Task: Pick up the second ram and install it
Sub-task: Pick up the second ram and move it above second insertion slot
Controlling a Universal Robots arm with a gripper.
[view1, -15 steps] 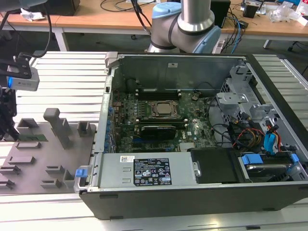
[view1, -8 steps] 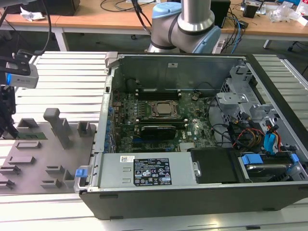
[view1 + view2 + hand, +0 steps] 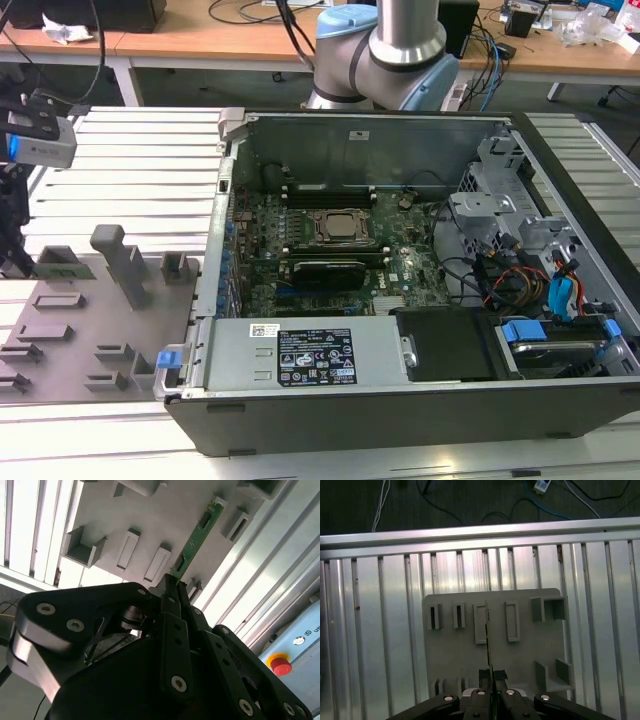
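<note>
Pincer (image 3: 174,581) is clamped shut on the second ram (image 3: 197,535), which juts out past its fingertips; beyond it lie the grey fixture (image 3: 165,515) and the slatted bench (image 3: 280,545).

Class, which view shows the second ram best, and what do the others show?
The second wrist view: the second ram shows its green face and dark chips, held by the gripper. The first wrist view shows it edge-on, a thin line. The exterior view gives just a small greenish strip.
</note>
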